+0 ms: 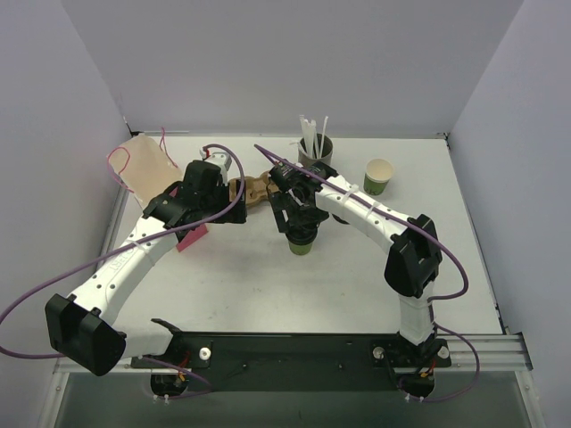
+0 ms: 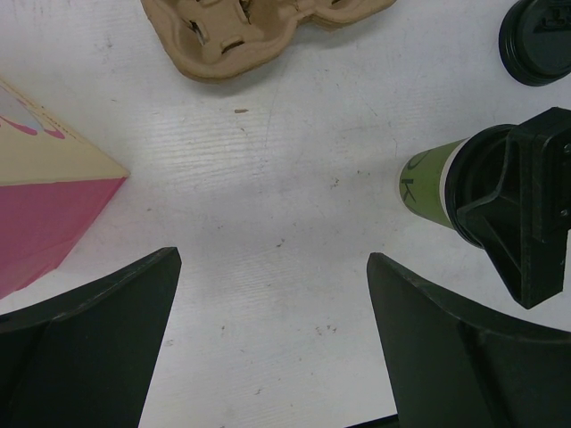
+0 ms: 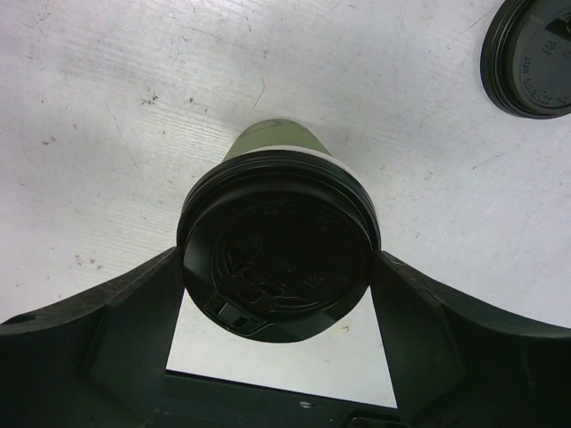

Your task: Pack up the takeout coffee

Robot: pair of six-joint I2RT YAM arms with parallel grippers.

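Coffee cup (image 1: pixel 301 247) stands upright on the table (image 1: pixel 223 285), roughly mid-table, just nearer and to the right of the cardboard cup carrier (image 1: pixel 254 189). Long axis vertical: green base down on the tabletop, black lid (image 3: pixel 278 245) on top facing up, drink hole on the side of the lid closest to the right wrist camera. Right claw (image 3: pixel 278 260) sits over it from above, one finger each side of the lid at rim height, with the cup centred between them. Fingers (image 3: pixel 134 321) look flush against the lid edge on both sides, but can't tell from any view whether it is clamping or only bracketing. Left wrist view agrees: one right finger lies across the lid, with the green wall showing beside it. Left claw (image 2: pixel 272 259) is released, jaws wide, only bare tabletop between them. It hovers left of the cup and apart from it. Second black lid (image 3: pixel 531 58) lies flat on the table beyond the cup, not touching it. Paper bag (image 1: pixel 147 165) at far left. Grey holder with white straws (image 1: pixel 315 147) at the back. Other green cup (image 1: pixel 378 176), cream inside, to the holder's right. Both are apart from the claws.
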